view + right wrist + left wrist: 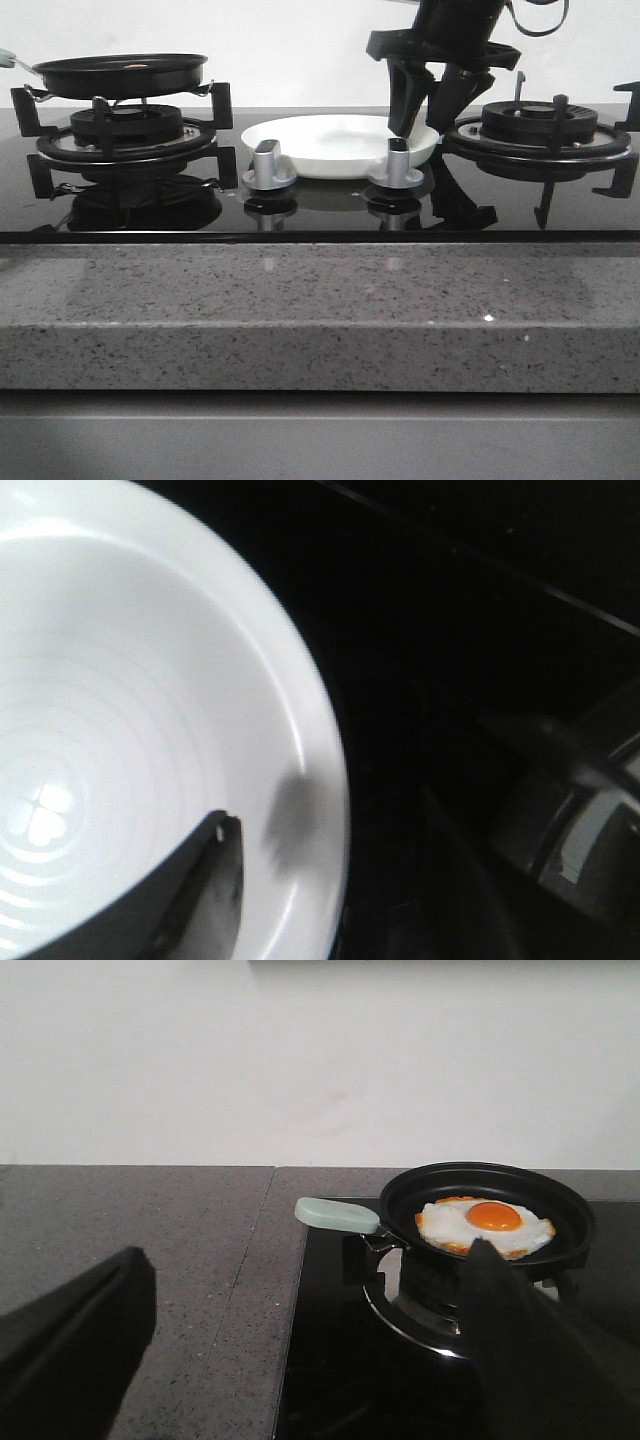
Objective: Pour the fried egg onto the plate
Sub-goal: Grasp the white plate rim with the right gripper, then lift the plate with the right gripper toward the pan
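Your egg [485, 1225] — white, orange yolk, browned edge — lies flat in the pan [488, 1210] on the left burner. Your plate [335, 143], plain white, sits mid-stove; the right gripper [428, 105] straddles its rim, fingers parted. The left gripper [300, 1350] is spread wide, holding nothing.

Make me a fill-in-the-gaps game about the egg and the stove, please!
1. The fried egg lies in the black ____.
2. The pan's handle is pale ____.
3. The white plate sits between the two ____.
4. The right gripper hangs over the plate's ____.

Missing words: pan; green; burners; rim
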Action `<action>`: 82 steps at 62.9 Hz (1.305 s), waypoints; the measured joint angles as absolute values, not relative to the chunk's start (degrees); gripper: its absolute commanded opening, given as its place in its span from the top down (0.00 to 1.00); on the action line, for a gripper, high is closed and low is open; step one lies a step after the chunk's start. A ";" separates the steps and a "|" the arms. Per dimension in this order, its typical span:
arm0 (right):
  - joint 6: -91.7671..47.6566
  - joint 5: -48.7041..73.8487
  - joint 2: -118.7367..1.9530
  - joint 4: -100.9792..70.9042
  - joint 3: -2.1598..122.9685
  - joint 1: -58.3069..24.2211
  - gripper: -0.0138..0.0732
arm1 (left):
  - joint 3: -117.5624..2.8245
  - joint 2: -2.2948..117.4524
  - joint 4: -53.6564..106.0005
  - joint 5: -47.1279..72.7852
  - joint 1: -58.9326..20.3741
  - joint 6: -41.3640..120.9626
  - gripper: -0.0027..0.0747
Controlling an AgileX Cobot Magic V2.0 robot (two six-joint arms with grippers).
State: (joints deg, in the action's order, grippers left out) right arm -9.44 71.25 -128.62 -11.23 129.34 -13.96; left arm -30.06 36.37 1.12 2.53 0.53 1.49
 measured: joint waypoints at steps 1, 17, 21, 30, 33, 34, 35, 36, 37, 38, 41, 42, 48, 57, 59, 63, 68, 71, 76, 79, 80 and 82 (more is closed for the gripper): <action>-9.44 71.25 -128.62 -11.23 129.34 -13.96 0.44 | -30.06 36.37 1.12 2.53 0.53 1.49 0.20; -9.52 71.25 -128.96 -11.23 129.34 -13.96 0.44 | -30.06 36.37 1.12 2.53 0.53 1.49 0.20; -9.52 71.25 -129.14 -11.33 129.34 -13.96 0.44 | -30.06 36.37 1.12 2.53 0.53 1.49 0.20; -9.52 71.25 -129.40 -11.45 129.34 -13.96 0.49 | -30.06 36.37 1.12 2.53 0.53 1.49 0.20; -9.52 71.25 -129.40 -11.55 129.34 -13.96 0.55 | -30.06 36.37 1.12 2.53 0.53 1.49 0.20; -9.52 71.25 -129.40 -11.55 129.34 -13.96 0.59 | -30.06 36.37 1.12 2.53 0.53 1.49 0.20; -9.52 71.25 -129.40 -11.55 129.34 -13.96 0.61 | -30.06 36.37 1.12 2.53 0.53 1.49 0.20; -9.52 71.25 -129.40 -11.55 129.34 -13.96 0.64 | -30.06 36.37 1.12 2.53 0.53 1.49 0.20; -9.52 71.25 -129.50 -11.55 129.34 -13.96 0.67 | -30.06 36.37 1.12 2.53 0.53 1.49 0.20; -9.52 71.25 -129.49 -11.55 129.34 -13.96 0.70 | -30.06 36.37 1.12 2.53 0.53 1.49 0.20; -9.52 71.25 -129.49 -11.55 129.34 -13.96 0.79 | -30.06 36.37 1.12 2.53 0.53 1.49 0.20; -9.52 71.25 -129.49 -11.55 129.34 -13.96 0.82 | -30.06 36.37 1.12 2.53 0.53 1.49 0.20; -9.39 71.05 -129.49 -12.00 129.44 -13.96 0.92 | -30.06 36.37 1.12 2.53 0.53 1.49 0.20; -9.16 70.32 -129.49 -12.94 129.64 -13.93 0.92 | -30.06 36.37 1.12 2.53 0.53 1.49 0.20; -9.16 70.32 -129.49 -12.94 129.64 -13.93 0.92 | -30.06 36.37 1.12 2.53 0.53 1.49 0.20; -8.93 70.32 -129.26 -13.03 129.64 -13.83 0.92 | -30.06 36.37 1.12 2.53 0.53 1.49 0.20; -7.67 70.32 -128.25 -13.03 129.64 -13.83 0.92 | -30.06 36.37 1.12 2.53 0.53 1.49 0.20; -6.90 70.57 -127.33 -13.03 129.64 -13.72 0.92 | -30.06 36.37 1.12 2.53 0.53 1.49 0.20; -5.71 70.82 -125.85 -13.03 129.64 -13.50 0.92 | -30.06 36.37 1.12 2.53 0.53 1.49 0.20; -5.31 71.27 -124.54 -13.20 129.64 -13.21 0.92 | -30.06 36.37 1.12 2.53 0.53 1.49 0.20; -5.30 71.40 -124.20 -13.33 129.64 -13.13 0.92 | -30.06 36.37 1.12 2.53 0.53 1.49 0.20; -5.18 71.40 -123.52 -13.78 129.64 -12.82 0.92 | -30.06 36.37 1.12 2.53 0.53 1.49 0.20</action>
State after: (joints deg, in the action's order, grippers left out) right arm -5.18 71.40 -123.52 -13.78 129.64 -12.82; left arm -30.06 36.37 1.12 2.53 0.53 1.49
